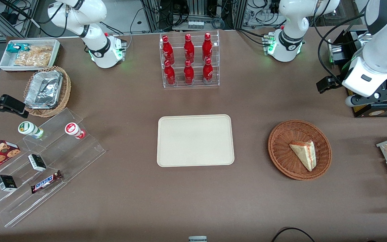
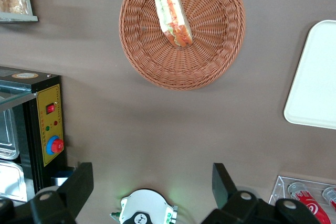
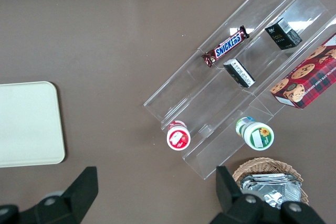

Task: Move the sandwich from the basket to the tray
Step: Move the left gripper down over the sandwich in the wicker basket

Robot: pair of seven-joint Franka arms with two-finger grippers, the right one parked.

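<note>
- The basket (image 1: 282, 158) is showing reddish-brown woven wicker, rough and ribbed.
- The sandwich (image 1: 304, 154) is lying in glossy clear wrap.
- The tray (image 1: 195, 140) is looking smooth, matt cream.
- The gripper (image 2: 152, 184), above the table (image 1: 193, 201), is showing matt black fingers.
- The table is wearing a matt brown covering.

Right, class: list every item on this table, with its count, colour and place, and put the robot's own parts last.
Triangular wrapped sandwich: one, pale bread, in the basket.
Round reddish-brown wicker basket: one, toward the working arm's end.
Flat cream rectangular tray: one, mid-table, nothing on it.
Red bottles: six, in a clear rack.
Tan wicker basket: one, holding foil trays.
White bin: one, holding snack packets.
Snickers bar: one, brown, on clear steps.
End effector: one, black fingers open, raised above the table, apart from the reddish-brown basket.
</note>
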